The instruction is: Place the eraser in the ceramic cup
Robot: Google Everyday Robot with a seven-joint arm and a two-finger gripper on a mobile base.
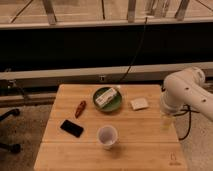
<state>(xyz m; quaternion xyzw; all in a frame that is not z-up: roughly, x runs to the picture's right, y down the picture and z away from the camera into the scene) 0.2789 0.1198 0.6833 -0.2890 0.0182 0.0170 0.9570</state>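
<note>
— Where do things stand?

— The table [150,150] is broad. My arm [185,92] hangs over its right edge, the gripper [166,120] low beneath it; spread or pressed together, I cannot tell. The ceramic cup [107,136] stands front centre, and the eraser [72,128] lies flat to its left, apart.

— How do I take it?

— I'd cross the bare wood in front, pinch the eraser's narrow width, then tip it end-first into the cup. It lies toward the left edge, so I'd mind that, and the red-brown object [80,108] behind it.
</note>
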